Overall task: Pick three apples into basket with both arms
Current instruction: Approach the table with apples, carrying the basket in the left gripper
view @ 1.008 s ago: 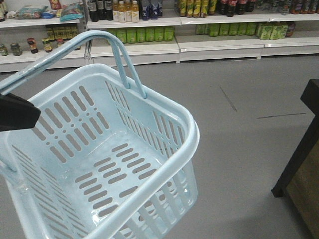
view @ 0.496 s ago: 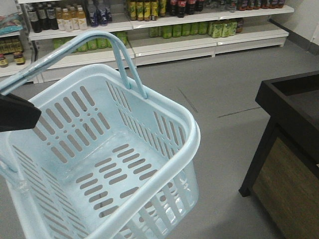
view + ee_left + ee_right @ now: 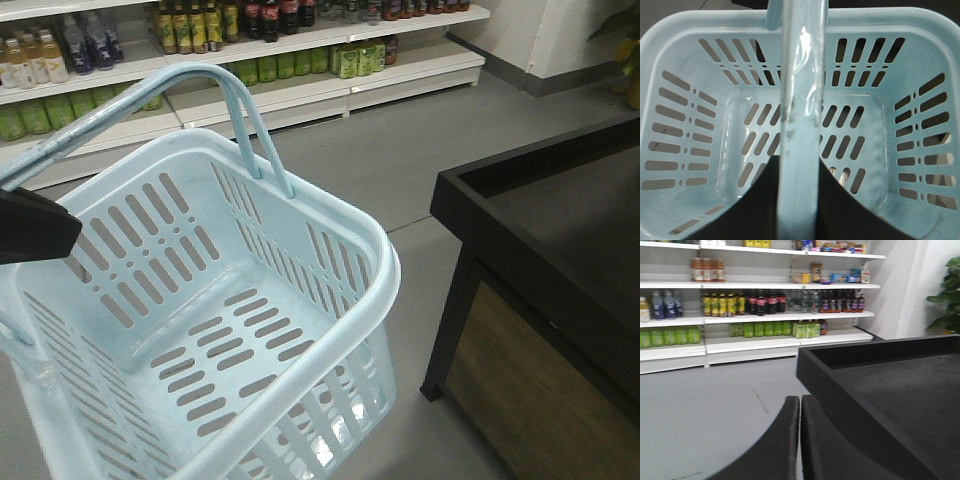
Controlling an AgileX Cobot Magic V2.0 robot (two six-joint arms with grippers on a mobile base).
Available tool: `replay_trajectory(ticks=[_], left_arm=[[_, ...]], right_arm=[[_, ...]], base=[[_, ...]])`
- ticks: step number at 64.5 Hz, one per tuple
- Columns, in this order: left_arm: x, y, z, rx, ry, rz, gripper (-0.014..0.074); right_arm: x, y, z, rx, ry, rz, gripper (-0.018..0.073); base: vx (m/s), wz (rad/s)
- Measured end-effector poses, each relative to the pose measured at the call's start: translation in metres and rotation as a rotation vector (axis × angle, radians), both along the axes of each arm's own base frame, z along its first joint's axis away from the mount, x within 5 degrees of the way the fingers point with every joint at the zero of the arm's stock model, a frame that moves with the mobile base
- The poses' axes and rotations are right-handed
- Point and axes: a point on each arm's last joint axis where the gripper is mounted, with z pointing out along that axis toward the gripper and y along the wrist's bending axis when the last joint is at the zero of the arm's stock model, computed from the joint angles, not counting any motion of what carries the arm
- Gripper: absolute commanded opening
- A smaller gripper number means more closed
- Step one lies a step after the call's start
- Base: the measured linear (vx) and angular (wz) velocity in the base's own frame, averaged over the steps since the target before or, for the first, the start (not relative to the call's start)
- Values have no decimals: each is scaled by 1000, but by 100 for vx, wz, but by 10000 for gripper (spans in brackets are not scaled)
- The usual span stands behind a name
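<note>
Left gripper [image 3: 797, 167] is clamped on the handle [image 3: 800, 100] of the empty basket [image 3: 388, 265], held above the floor [image 3: 400, 160]; right gripper [image 3: 800, 412] is closed on nothing; the black counter [image 3: 560, 230] has swung into view at right, so picking seems near, though no apples show.

Basket [image 3: 385, 265] left of table [image 3: 530, 265], seemingly apart; shelves [image 3: 300, 60] behind both.

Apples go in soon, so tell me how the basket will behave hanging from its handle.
Probably light: the basket is empty, slotted thin plastic. Likely to swing or tilt under load, since only the handle is held. The thick rim suggests stiffness.
</note>
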Motion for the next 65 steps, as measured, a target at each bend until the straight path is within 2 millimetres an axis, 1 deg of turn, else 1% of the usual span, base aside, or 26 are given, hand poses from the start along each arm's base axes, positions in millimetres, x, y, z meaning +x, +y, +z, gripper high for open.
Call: replay_trajectory(ticks=[65], left_arm=[[0, 0, 0, 0, 0, 0, -6]], right_arm=[[0, 0, 0, 0, 0, 0, -4]], base=[[12, -40]])
